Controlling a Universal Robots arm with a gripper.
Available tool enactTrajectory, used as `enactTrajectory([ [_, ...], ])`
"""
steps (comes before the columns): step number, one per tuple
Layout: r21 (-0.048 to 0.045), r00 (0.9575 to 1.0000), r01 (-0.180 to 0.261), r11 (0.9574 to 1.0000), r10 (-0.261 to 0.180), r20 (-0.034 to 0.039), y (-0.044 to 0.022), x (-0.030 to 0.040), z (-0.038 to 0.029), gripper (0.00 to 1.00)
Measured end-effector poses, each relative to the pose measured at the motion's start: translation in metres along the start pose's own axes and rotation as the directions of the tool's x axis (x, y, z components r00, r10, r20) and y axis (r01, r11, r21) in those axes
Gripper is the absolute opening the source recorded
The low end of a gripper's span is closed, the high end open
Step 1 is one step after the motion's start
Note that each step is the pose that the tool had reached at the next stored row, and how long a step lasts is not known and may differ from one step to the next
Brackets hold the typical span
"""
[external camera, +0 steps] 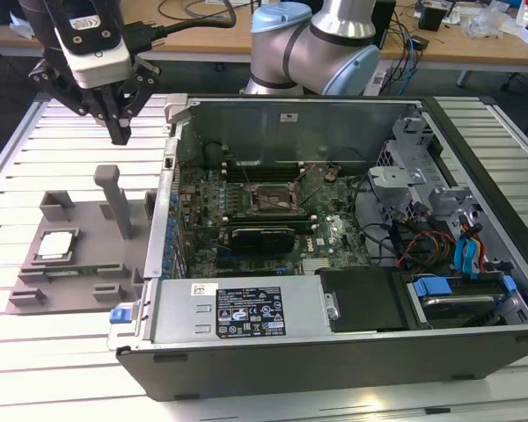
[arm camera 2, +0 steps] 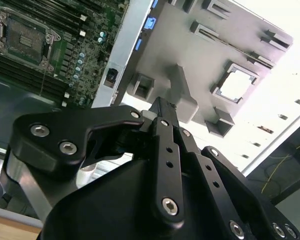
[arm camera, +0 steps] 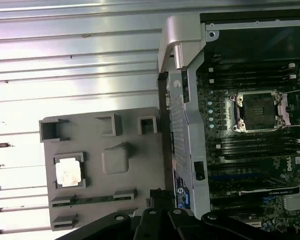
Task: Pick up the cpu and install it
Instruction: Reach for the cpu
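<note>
the end effector (external camera: 121, 134) hangs high above the grey tray (external camera: 88, 230), near the tray's upright post (external camera: 116, 200). its fingers are pressed together to a single tip, and nothing is pinched between them. the cpu (external camera: 55, 245) lies flat in a square recess of the tray, toward the exterior view's left and well apart from the fingertips. it has not yet been picked up.

the step in hand is judged to be the approach to the cpu. it is likely done well if the fingers are spread before any descent and centred over the chip. they should also be squared to its edges. the post is best kept clear on the way across. the chip is thin and sits low between the recess walls. a light grip on two opposite edges, held level, is therefore thought safer than a hard squeeze.

besides the cpu, the tray holds a long green strip (external camera: 70, 271) set in a slot, and several raised blocks. the tray rests on the slatted table (external camera: 53, 360), just beside the open computer case (external camera: 334, 334). inside the case the motherboard (external camera: 334, 237) is seen with its socket (external camera: 273, 200), which appears empty within its metal frame. a long black card (external camera: 262, 234) lies next to the socket. drive bays with blue cables (external camera: 466, 255) are seen at the exterior view's right.
</note>
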State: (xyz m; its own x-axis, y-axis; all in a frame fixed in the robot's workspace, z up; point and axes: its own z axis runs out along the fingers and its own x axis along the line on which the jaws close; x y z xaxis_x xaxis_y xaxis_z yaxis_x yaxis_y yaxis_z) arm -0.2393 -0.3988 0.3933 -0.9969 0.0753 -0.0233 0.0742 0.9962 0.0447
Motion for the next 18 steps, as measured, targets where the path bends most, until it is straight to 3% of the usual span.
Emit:
enactTrajectory([
  [11, 0.0000, 1.0000, 0.000, 1.0000, 0.000, 0.0000, -0.0010, 0.0128, -0.0003, 0.11],
  [18, 0.0000, 1.0000, 0.000, 1.0000, 0.000, 0.0000, -0.0022, 0.0291, -0.0007, 0.11],
])
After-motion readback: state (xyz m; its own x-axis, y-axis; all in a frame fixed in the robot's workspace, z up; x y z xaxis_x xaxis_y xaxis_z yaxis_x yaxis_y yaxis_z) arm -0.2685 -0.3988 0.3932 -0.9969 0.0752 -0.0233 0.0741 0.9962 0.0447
